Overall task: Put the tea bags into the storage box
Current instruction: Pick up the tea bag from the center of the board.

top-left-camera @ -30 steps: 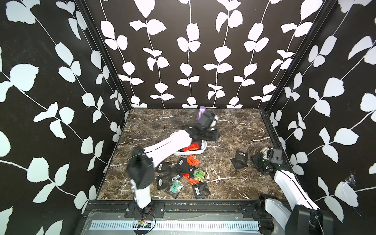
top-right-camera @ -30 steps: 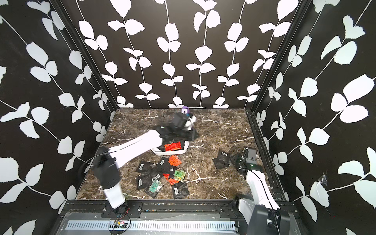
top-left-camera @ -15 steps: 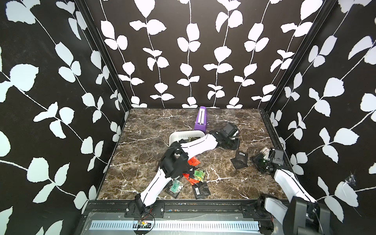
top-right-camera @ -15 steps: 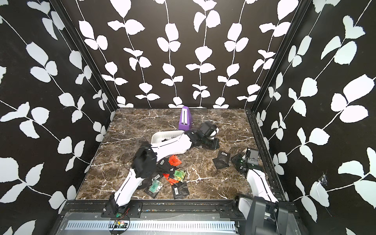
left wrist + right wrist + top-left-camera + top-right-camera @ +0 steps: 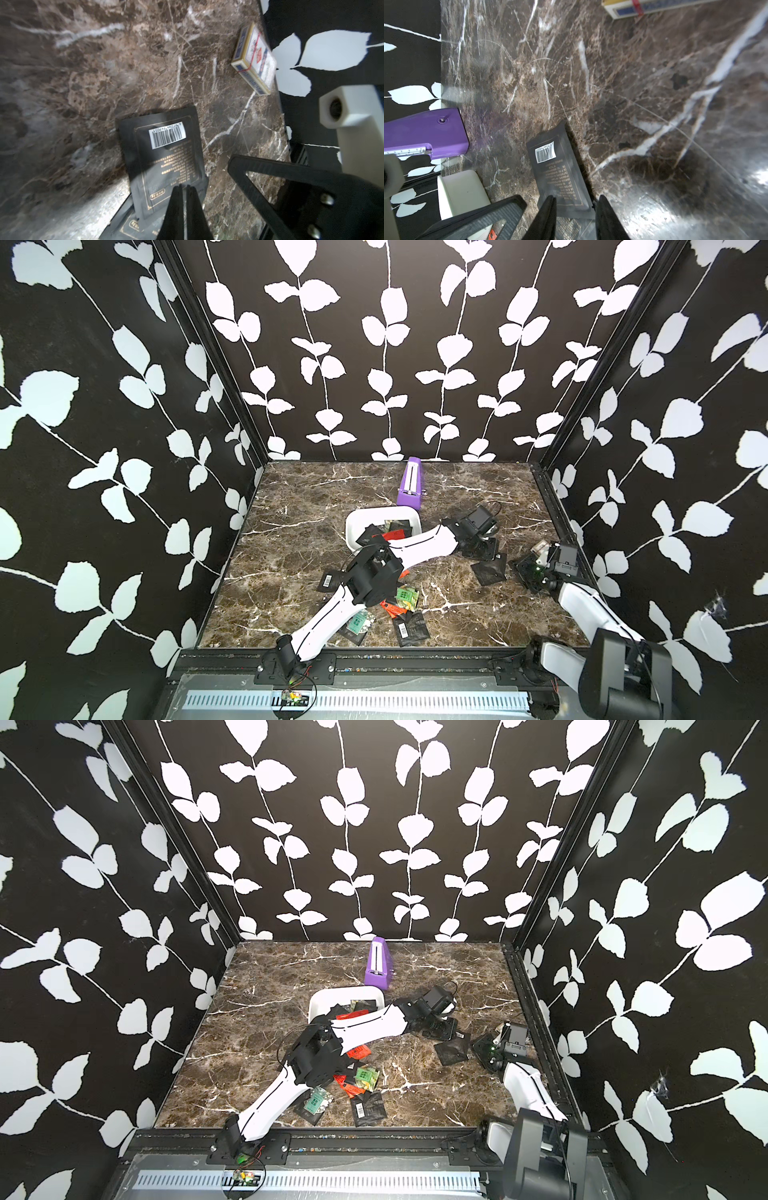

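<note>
Two picks in progress: left gripper (image 5: 184,187) shut, tips on black tea bag (image 5: 166,149) at 3 o'clock of storage box (image 5: 352,529). Right gripper (image 5: 576,197) jaws apart astride second tea bag (image 5: 556,166), hold unclear. Foil likely light, limp, slick; pinch a sealed edge.

tea bag (image 5: 166,160) at the left gripper (image 5: 184,186): matt black foil, paper barcode label (image 5: 167,135); table (image 5: 83,83) glossy, marble-look; purple box (image 5: 425,128) smooth shiny plastic.
</note>
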